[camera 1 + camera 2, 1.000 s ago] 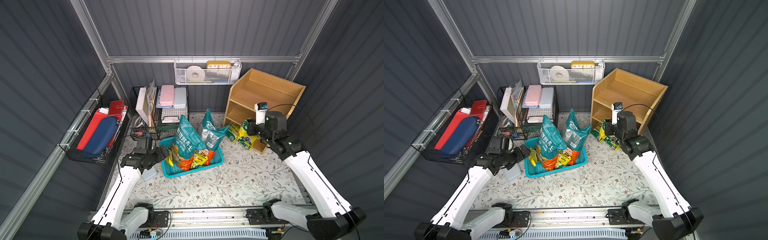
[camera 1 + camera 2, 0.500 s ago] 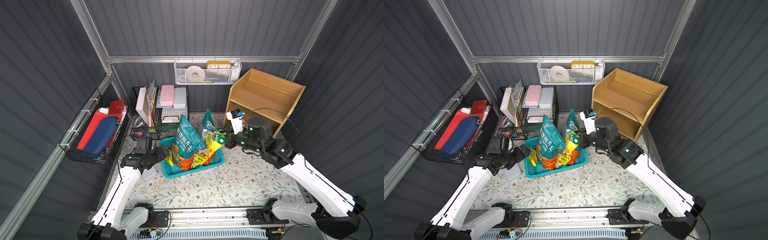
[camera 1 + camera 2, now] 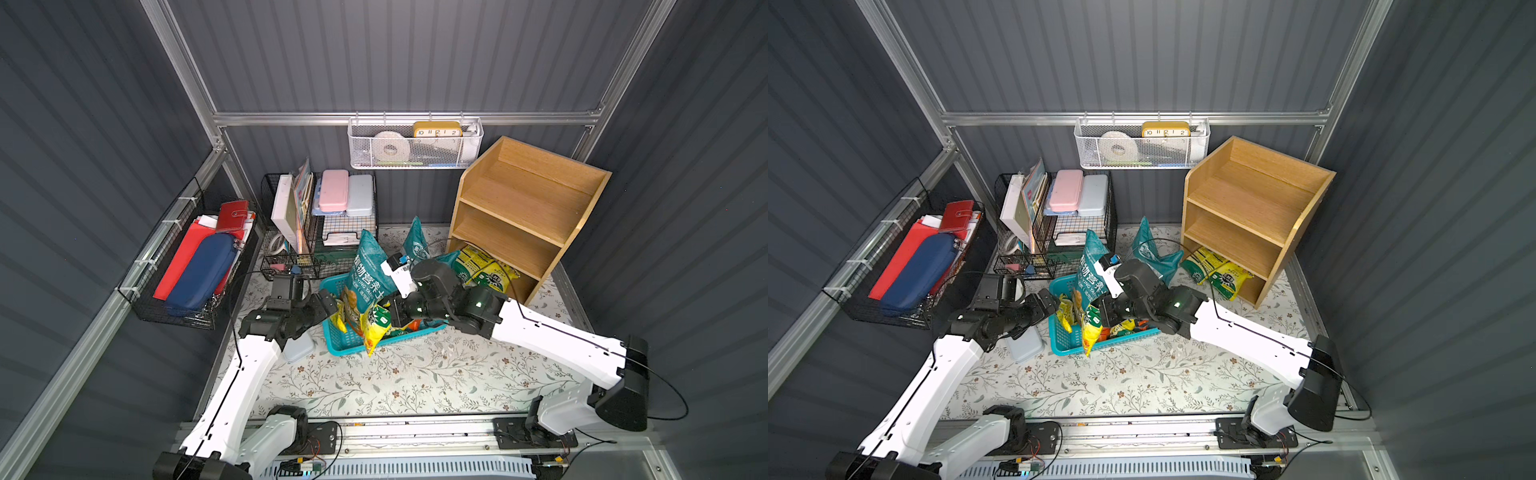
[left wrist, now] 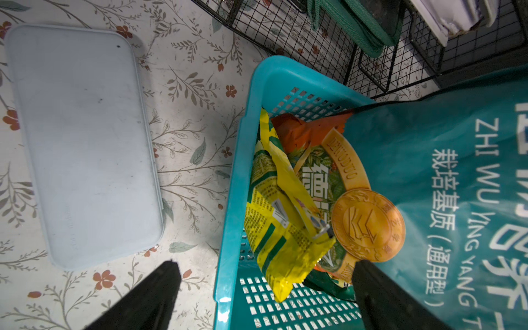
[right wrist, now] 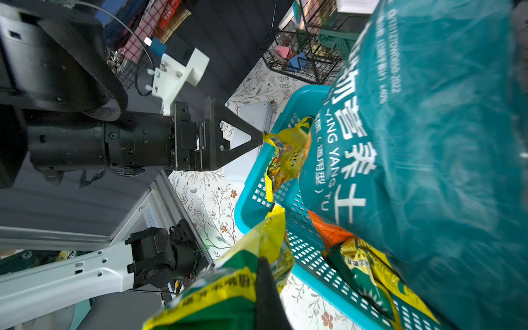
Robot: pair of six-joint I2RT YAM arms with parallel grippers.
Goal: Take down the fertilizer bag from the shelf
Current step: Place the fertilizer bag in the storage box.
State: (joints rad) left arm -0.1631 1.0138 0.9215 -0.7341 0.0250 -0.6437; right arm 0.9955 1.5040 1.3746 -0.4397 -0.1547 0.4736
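A yellow-green fertilizer bag (image 3: 376,328) is gripped by the right fingers (image 5: 265,291) over the front rim of the teal basket (image 3: 345,343), apart from the wooden shelf (image 3: 528,199); the left fingers (image 4: 154,294) are held open beside it.

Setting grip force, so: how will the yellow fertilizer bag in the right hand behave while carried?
Probably floppy: the yellow fertilizer bag droops from the right hand, its lower corner hanging past the front wall of the teal basket. Likely light for its size, since a pinch at one edge holds it. Its glossy film may slip.
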